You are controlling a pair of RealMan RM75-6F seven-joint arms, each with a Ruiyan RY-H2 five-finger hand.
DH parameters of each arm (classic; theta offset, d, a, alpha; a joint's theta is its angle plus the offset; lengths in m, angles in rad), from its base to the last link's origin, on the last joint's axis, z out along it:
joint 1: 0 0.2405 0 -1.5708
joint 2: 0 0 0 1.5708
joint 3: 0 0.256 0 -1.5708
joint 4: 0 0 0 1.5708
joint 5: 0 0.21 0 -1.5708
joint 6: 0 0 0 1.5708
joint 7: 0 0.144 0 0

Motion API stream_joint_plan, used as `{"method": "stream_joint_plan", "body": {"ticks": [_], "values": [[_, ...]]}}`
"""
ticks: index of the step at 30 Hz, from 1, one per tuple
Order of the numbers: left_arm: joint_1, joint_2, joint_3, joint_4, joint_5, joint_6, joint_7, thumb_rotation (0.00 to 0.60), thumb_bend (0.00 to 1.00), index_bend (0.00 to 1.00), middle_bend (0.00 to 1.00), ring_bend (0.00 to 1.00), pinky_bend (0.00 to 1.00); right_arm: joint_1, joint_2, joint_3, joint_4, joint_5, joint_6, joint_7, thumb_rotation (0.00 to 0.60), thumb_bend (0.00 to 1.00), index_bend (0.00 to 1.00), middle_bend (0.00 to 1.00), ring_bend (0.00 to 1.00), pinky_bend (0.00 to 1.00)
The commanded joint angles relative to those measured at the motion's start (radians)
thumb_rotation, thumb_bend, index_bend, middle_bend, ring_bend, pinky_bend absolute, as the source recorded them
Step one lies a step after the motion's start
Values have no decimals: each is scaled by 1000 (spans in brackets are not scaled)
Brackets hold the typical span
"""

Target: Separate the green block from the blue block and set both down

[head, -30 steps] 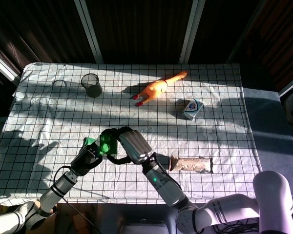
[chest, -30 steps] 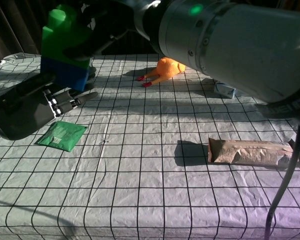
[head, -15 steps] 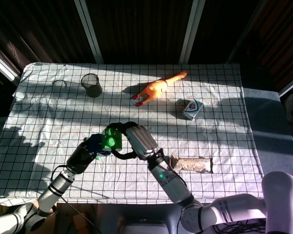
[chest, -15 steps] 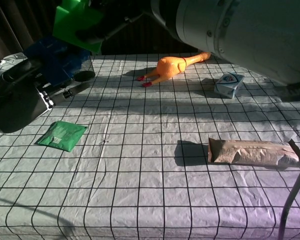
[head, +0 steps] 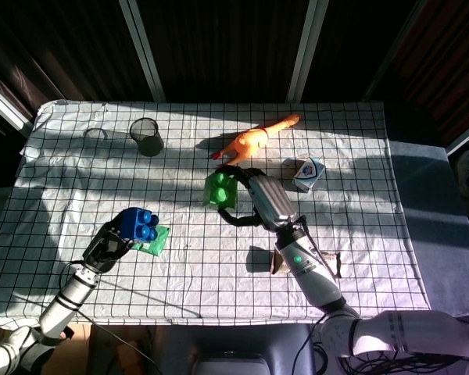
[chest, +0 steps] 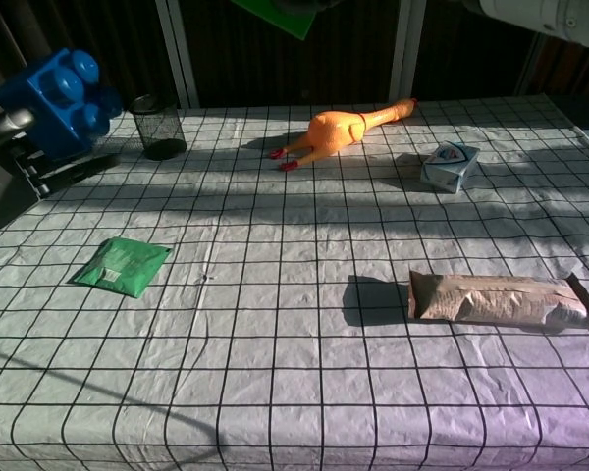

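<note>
The two blocks are apart. My left hand point(head: 103, 247) grips the blue block point(head: 137, 224) above the table's left front; in the chest view the blue block point(chest: 63, 103) shows at the far left, studs up, with my left hand point(chest: 8, 169) below it. My right hand point(head: 255, 197) holds the green block point(head: 218, 190) in the air over the table's middle. The chest view shows only a corner of the green block point(chest: 285, 13) at the top edge, and the right hand itself is cut off there.
A flat green packet point(chest: 123, 265) lies under the left hand's area. A brown packet point(chest: 501, 299) lies front right. An orange rubber chicken point(chest: 339, 130), a black mesh cup point(chest: 159, 128) and a small carton point(chest: 449, 165) stand at the back.
The green block has come off the blue one. My right hand carried it up and to the right, while my left hand drew the blue block back to the left.
</note>
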Motion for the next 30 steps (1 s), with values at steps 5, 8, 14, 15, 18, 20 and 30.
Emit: {"method": "stream_joint_plan", "body": {"ticks": [5,8,14,15,18,20,30], "values": [[76,66,-4,46,-163,-168,787,600,706,789,828,437,227,-64,58,-143,169,-14,-47,-61,600,348,964,701,532,267],[86,62,-28,24,-227,-207,1042,600,704,784,824,435,222,-70,6,-197,277,-36,-60,-82,600,348,964,701,532,269],[88,15,-65,-4,-303,-250,1403,600,694,776,817,424,154,-68,-140,-255,494,-40,-94,-118,600,345,918,701,500,271],[86,9,-67,-8,-310,-261,1439,600,691,772,813,418,132,-67,-156,-257,517,-29,-106,-122,600,345,906,701,490,271],[82,-13,-84,-22,-340,-285,1548,600,689,761,806,399,112,-65,-199,-259,566,6,-143,-133,600,344,846,696,440,271],[81,-27,-95,-33,-352,-294,1590,600,686,747,780,372,96,-63,-212,-262,581,17,-165,-140,600,344,768,651,390,266],[73,-25,-118,-96,-381,-368,1694,600,558,402,372,112,6,-53,-162,-274,535,65,-262,-182,600,344,172,227,83,71]]}}
